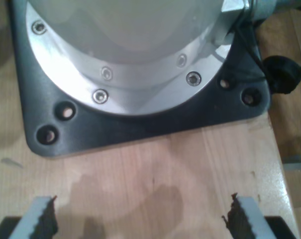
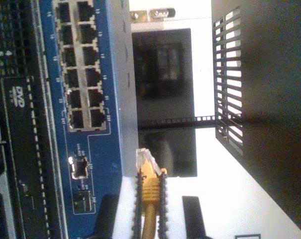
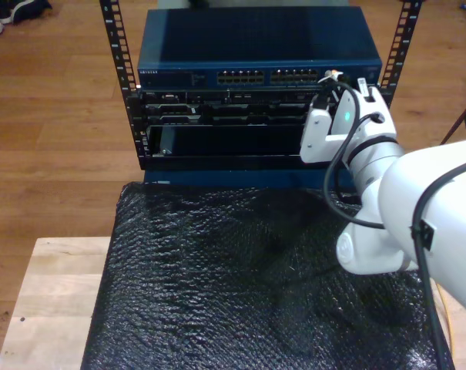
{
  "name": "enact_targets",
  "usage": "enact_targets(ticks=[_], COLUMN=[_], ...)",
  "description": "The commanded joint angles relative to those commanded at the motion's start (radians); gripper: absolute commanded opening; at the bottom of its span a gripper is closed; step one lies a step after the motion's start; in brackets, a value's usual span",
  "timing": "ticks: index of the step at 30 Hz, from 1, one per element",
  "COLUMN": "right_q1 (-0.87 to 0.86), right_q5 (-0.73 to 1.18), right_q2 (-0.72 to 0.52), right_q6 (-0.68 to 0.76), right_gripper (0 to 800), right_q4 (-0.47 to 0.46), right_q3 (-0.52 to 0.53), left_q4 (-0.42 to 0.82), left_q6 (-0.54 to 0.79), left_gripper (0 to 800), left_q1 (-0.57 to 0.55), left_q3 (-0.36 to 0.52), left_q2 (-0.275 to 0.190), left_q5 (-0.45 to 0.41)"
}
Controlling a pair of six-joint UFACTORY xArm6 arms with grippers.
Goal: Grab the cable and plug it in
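My second gripper, at the exterior view's right, holds the cable just before the switch (stacked atop the rack), behind the mat.
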Motion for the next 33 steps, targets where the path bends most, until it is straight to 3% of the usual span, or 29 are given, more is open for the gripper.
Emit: enact_targets(ticks=[13, 33], right_q1=[0.103, 0.15], right_q5=[-0.121, -0.226], right_q2=[0.114, 0.269], right_q6=[-0.066, -0.078], right_gripper=[0, 0], right_q4=[0.239, 0.362], right_q3=[-0.1, -0.247], left_q4=[0.0, 0.0], left_q6=[0.0, 0.0], left_gripper=[800, 800], left_q1=[0.0, 0.0], left_q3=[0.0, 0.0], left_q2=[0.0, 0.0], left_q5=[0.0, 0.0])
